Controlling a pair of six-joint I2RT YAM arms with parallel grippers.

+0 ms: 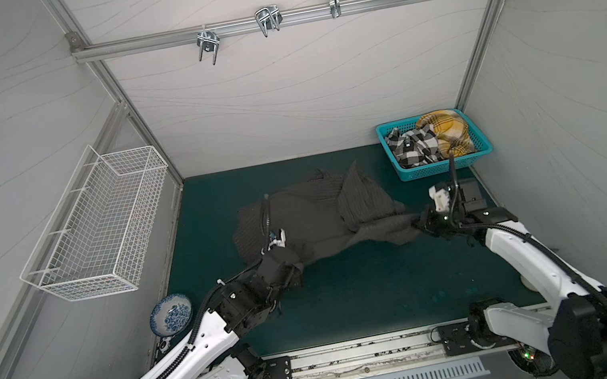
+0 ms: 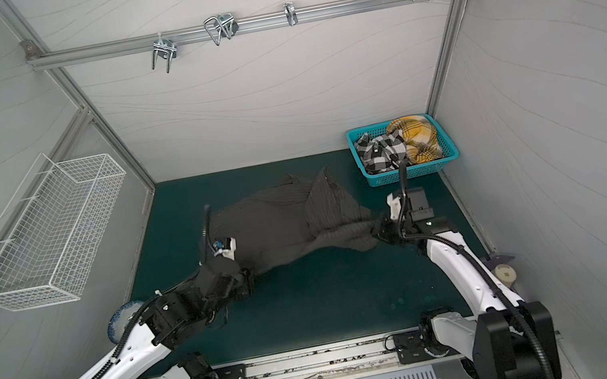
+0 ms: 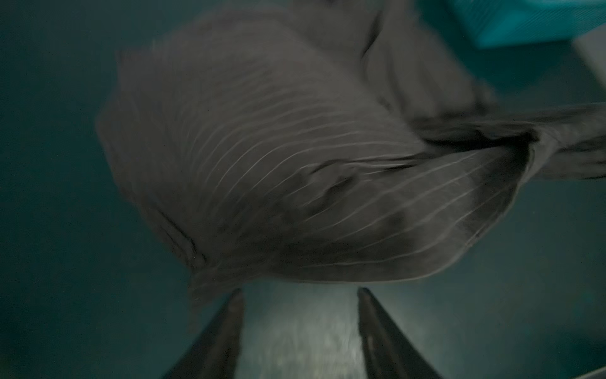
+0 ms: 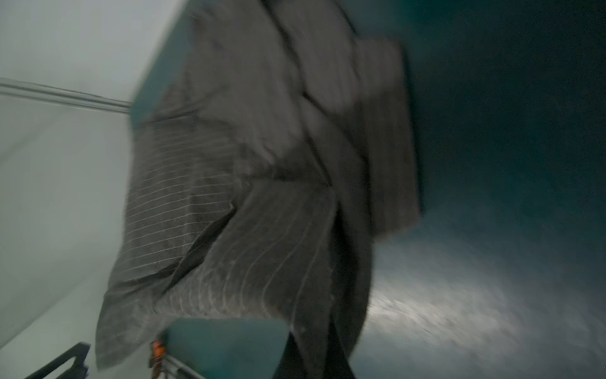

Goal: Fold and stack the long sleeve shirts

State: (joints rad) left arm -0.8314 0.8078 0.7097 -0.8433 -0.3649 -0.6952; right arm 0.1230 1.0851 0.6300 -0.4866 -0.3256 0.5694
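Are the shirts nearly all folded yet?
Not nearly. Nothing is folded or stacked. The charcoal pinstriped shirt is rumpled, one end pinched in the right gripper; the left gripper is open. The black-and-white plaid shirt and yellow plaid shirt wait crumpled in the teal basket.

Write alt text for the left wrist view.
A charcoal pinstriped shirt lies rumpled on the green mat, one part pulled taut. The left gripper stands open just short of its edge, nothing between the jaws; a corner of a teal basket shows beyond.
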